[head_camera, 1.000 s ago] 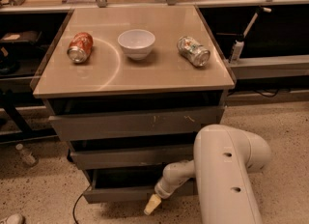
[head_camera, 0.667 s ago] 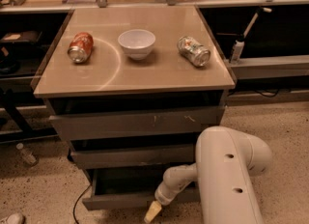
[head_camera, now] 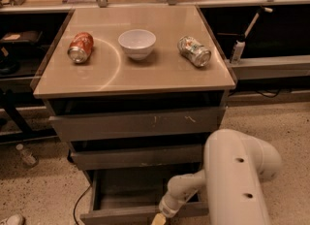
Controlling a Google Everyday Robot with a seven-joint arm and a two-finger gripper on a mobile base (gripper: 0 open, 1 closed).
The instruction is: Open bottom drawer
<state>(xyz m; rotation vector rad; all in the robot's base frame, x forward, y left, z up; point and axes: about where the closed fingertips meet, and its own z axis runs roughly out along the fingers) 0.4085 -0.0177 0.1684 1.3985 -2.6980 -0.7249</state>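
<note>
Grey bottom drawer [head_camera: 126, 192]: projects past the front edge of the bench [head_camera: 145, 76], interior exposed (partly open).
Gripper [head_camera: 160, 218]: at the drawer front, apparently placed to pull outward; grip state cannot be told.

Single camera, high, looking down at cabinet [head_camera: 135, 123] front; tool [head_camera: 159, 219] at bottom edge.

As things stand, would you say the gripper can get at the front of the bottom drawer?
Probably yes. The gripper sits low at the front edge of the bottom drawer, which stands pulled out, and nothing lies between them. Whether they touch, I cannot tell.
</note>
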